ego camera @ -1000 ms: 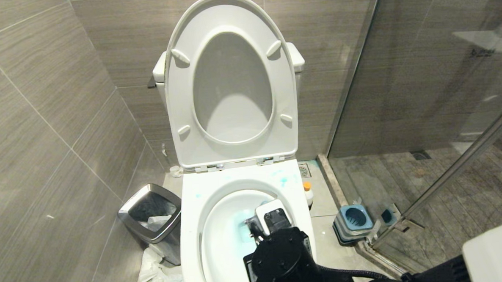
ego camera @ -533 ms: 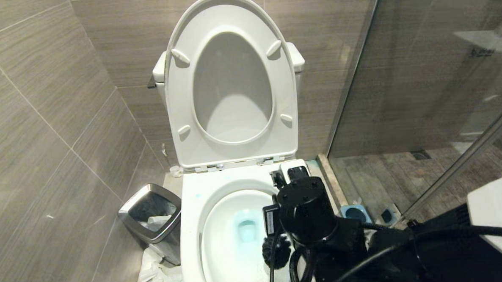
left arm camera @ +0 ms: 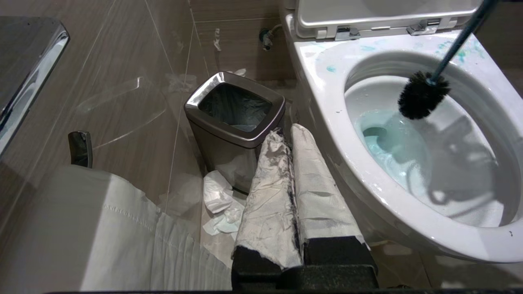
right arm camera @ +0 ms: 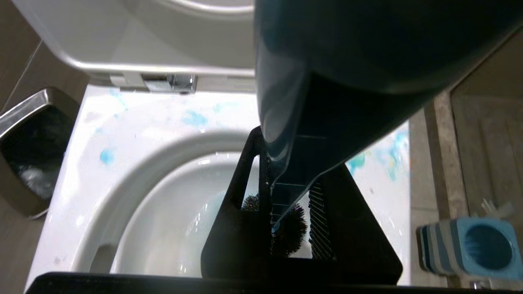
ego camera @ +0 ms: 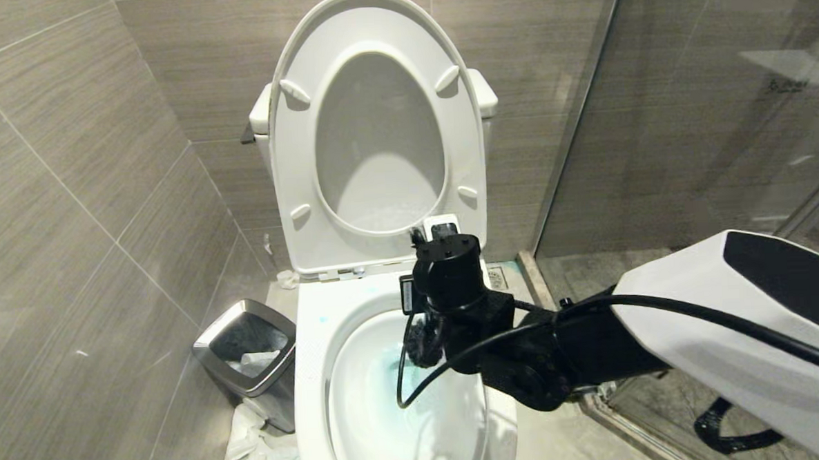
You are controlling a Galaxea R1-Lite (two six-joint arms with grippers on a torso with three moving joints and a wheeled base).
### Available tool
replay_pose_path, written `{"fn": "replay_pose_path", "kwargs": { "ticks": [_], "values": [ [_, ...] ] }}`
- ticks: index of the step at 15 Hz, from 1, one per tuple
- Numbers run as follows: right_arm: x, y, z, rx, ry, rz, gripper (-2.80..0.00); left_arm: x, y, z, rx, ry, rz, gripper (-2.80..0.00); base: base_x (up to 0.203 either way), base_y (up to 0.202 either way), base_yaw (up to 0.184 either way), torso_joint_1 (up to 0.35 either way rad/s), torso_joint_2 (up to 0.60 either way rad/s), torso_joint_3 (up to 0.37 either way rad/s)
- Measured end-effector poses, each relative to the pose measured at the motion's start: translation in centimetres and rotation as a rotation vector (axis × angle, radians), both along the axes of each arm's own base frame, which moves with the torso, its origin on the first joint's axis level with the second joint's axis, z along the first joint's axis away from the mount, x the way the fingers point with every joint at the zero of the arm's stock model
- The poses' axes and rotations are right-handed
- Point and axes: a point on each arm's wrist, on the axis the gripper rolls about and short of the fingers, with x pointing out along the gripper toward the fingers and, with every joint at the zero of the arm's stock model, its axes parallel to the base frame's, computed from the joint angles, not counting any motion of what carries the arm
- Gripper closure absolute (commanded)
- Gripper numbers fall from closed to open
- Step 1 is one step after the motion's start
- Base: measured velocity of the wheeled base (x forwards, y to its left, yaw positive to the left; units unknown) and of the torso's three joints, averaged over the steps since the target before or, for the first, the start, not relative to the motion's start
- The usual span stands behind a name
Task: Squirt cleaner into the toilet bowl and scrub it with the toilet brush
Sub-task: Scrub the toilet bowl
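Toilet brush (left arm camera: 423, 94) over toilet bowl (left arm camera: 327, 106) (bin (left arm camera: 235, 118) beside) — partly obstructed in the head view.

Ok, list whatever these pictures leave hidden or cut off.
- Head view: the toilet brush bristles are partly hidden behind the right gripper.
- Right wrist view: the brush handle, close to the lens, blocks part of the toilet bowl.
- Left wrist view: the handle's top is cut off by the edge.
- Cleaner bottle: in no view.

steel waste bin (ego camera: 247, 354) beside wall; crumpled paper (ego camera: 253, 451) on floor; glass shower door (ego camera: 708, 106)
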Motion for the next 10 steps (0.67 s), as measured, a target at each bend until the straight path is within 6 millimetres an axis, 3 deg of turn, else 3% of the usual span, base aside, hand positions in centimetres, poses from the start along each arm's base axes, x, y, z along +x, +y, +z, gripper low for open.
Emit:
{"fn": "replay_pose_path", "kwargs": {
  "ticks": [6, 10],
  "values": [
    [4.0, 2.8, -1.1, -0.033, -0.029, -0.01, 0.0, 0.0, 0.0, 0.0, 0.0, 0.0, 0.0, 0.0, 0.0, 0.0, 0.0, 0.0, 0.0, 0.0],
    [4.9, 5.1, -0.9, -0.031, -0.028, 0.017, 0.0, 0.0, 0.0, 0.0, 0.0, 0.001, 0.0, 0.0, 0.0, 0.0, 0.0, 0.0, 0.0, 0.0]
  ]
}}
